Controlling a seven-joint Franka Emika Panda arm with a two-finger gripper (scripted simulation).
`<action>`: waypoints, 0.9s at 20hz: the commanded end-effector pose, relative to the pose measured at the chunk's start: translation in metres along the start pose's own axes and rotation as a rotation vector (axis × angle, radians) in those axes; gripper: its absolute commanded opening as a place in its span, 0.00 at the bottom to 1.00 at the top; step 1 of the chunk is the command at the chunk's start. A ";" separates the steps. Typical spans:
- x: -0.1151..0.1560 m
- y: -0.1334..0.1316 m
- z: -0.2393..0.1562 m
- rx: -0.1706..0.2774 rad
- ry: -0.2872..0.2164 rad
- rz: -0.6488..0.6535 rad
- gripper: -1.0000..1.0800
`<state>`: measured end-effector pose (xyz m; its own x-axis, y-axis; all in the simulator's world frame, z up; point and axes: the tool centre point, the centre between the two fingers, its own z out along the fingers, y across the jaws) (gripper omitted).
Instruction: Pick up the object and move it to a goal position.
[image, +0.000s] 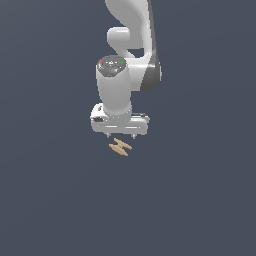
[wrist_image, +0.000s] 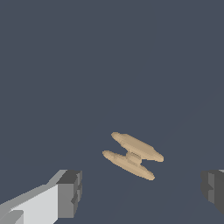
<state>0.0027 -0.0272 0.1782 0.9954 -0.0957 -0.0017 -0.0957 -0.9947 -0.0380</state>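
The object (image: 120, 147) is a tiny tan piece of two slim tapered rods joined side by side, lying on the dark grey floor. It also shows in the wrist view (wrist_image: 132, 155), lying slantwise. My white gripper (image: 121, 135) hangs just above and slightly behind it, pointing down. Its fingers (wrist_image: 70, 194) are spread wide apart, one at each side of the wrist view, with nothing between them. The object lies ahead of the gap between the fingers, not inside it.
The plain dark grey floor (image: 200, 200) fills both views. The white arm (image: 131, 45) rises above the gripper. No other objects or goal marker show.
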 end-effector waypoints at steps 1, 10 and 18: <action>-0.001 0.001 0.002 -0.002 0.000 -0.020 0.96; -0.005 0.006 0.019 -0.014 -0.002 -0.171 0.96; -0.013 0.012 0.042 -0.026 -0.007 -0.387 0.96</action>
<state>-0.0093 -0.0357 0.1403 0.9695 0.2453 0.0012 0.2453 -0.9694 -0.0137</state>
